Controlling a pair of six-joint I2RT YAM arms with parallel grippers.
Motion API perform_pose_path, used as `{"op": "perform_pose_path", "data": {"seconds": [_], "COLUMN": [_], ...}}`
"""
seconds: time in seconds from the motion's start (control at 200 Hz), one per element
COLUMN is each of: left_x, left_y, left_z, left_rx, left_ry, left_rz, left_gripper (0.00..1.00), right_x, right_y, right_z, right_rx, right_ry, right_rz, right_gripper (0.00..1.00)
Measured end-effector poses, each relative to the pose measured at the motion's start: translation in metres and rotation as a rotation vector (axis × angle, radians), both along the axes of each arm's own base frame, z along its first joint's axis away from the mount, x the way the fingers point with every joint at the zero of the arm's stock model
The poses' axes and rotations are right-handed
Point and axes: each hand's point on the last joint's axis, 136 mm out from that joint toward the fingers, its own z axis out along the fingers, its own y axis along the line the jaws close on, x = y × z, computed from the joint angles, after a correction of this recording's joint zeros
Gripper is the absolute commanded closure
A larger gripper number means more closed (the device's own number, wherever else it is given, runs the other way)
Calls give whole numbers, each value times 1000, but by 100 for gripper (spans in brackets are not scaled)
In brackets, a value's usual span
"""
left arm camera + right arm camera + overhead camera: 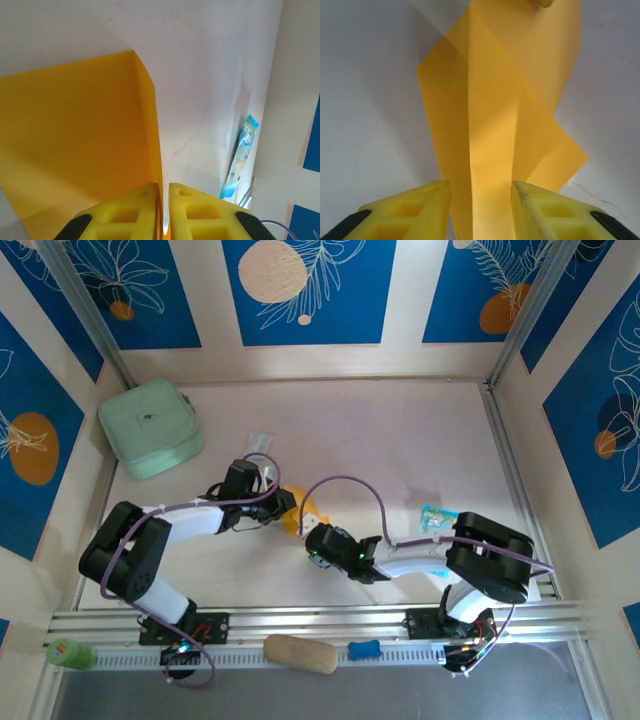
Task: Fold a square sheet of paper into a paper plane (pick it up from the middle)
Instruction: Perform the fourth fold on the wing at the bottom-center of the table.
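The orange-yellow sheet of paper (pixel 306 511) lies mid-table between the two grippers, creased into several folded layers. In the right wrist view the paper (pixel 495 115) shows a long centre fold and a flap sticking out to the right. My left gripper (pixel 283 502) is slightly open around one raised edge of the paper (pixel 75 140), which runs straight into the thin slot between its fingertips (pixel 165 200). My right gripper (pixel 315 538) is open, and the folded strip passes between its two yellow fingers (pixel 480 200) without being pinched.
A mint-green pouch (pixel 150 427) sits at the back left, with a small clear wrapper (pixel 260 443) to its right. A blue-and-white packet (pixel 438 518) lies to the right by the rail. A tan oval lump (pixel 300 653) and a blue piece (pixel 364 649) rest on the front rail.
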Motion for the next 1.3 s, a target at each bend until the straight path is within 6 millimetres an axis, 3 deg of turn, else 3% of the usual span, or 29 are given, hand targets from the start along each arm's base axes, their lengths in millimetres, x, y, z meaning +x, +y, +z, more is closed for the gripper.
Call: {"op": "perform_pose_path", "data": {"seconds": [0.375,0.555,0.76,1.05,1.3], "left_x": [-3,-3,-5,-6,-6], "left_y": [1,2,2,3,2], "left_z": [-2,1,1,1,3], "left_rx": [9,6,9,16,13], "left_ry": [16,10,17,36,38], "left_rz": [0,0,0,-3,-6], "left_gripper": [89,94,99,100,100], "right_x": [3,3,4,12,14], "right_y": [-3,-5,-7,-15,-15], "right_z": [-5,-6,-6,-4,-4], "right_rx": [2,5,8,-14,-9], "right_ry": [15,23,24,-16,-8], "right_rz": [-45,-62,-73,-112,-115], "right_gripper": [77,68,65,65,74]}}
